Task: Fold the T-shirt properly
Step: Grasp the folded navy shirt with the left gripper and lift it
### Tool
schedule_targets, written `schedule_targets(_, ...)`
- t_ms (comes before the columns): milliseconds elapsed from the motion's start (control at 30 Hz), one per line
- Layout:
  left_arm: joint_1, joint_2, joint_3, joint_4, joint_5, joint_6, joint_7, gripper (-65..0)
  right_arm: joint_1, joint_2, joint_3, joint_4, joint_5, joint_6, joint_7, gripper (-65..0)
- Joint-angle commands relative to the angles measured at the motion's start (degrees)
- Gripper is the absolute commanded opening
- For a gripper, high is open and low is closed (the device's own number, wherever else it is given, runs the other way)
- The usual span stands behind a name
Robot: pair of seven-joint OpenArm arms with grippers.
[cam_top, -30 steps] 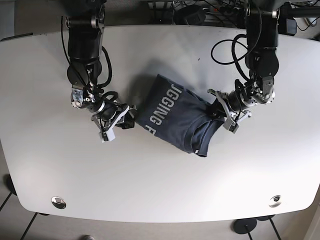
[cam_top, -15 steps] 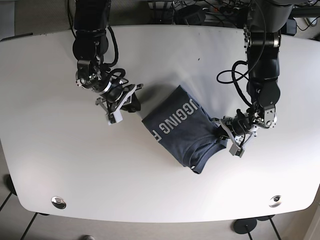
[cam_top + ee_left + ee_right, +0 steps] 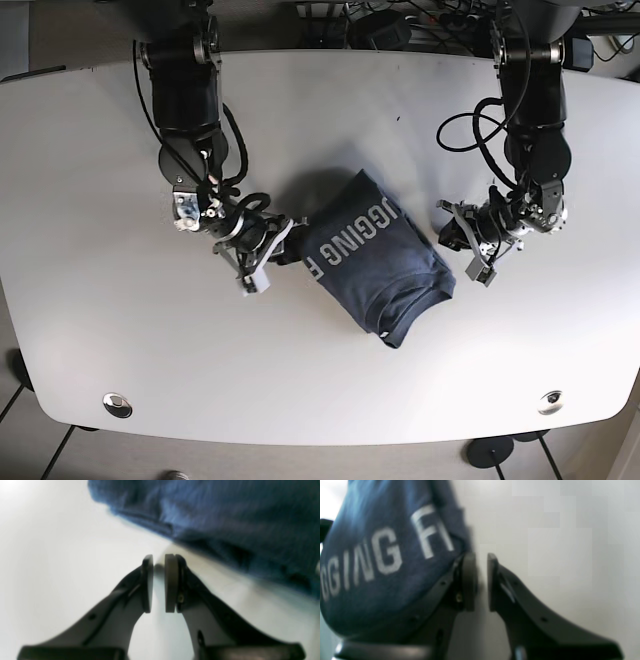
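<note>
The navy T-shirt point(image 3: 378, 256) lies folded into a compact bundle near the middle of the white tabletop point(image 3: 320, 390), a little toward the near edge. Its white print reads "GGING F" in the right wrist view and is cut off at both ends. The right claw point(image 3: 478, 581) sits against the shirt's lettered edge, jaws nearly together with a thin gap, pinching nothing. The left claw point(image 3: 158, 580) rests just beside the opposite edge, likewise almost closed and empty.
</note>
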Motion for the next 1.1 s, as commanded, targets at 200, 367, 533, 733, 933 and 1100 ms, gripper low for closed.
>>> schedule_targets(200, -12.6, -0.9, 11.9, -12.9, -0.5, -0.1, -11.4, -58.2, -8.4, -5.2, -6.4, 11.4, 1.0, -4.48, 1.1, -57.7)
schedule_targets(367, -14.1, -3.5, 12.2, -3.6, -0.3, -0.1, -9.8, -58.2, -11.8, -5.2, -11.1, 16.9, 1.3, -7.38, 1.1, -57.7)
schedule_targets(533, -7.6, -3.7, 12.0, 17.4, -0.3, 10.1, -2.3, -36.7, -12.3, -3.0, -10.9, 19.1, 1.4, -7.29, 1.1, -57.7)
schedule_targets(733, 1.5, 2.7, 12.6, 29.4, -0.3, 23.4, -2.3, -17.8, -15.6, 1.6, -10.8, 26.6, 1.4, -7.29, 0.3, -57.7)
schedule_targets(933, 2.9, 8.5, 18.5, 23.6, 12.3, 23.5, -4.5, -17.2, -17.0, 2.8, -3.3, 28.5, 1.5, -6.76, -1.3, -57.7)
schedule_targets(1100, 3.5, 9.7, 18.7, 11.3, 17.1, 23.5, -8.0, -17.4, -17.5, 3.3, -2.2, 30.5, 1.5, -6.76, -1.4, -57.7)
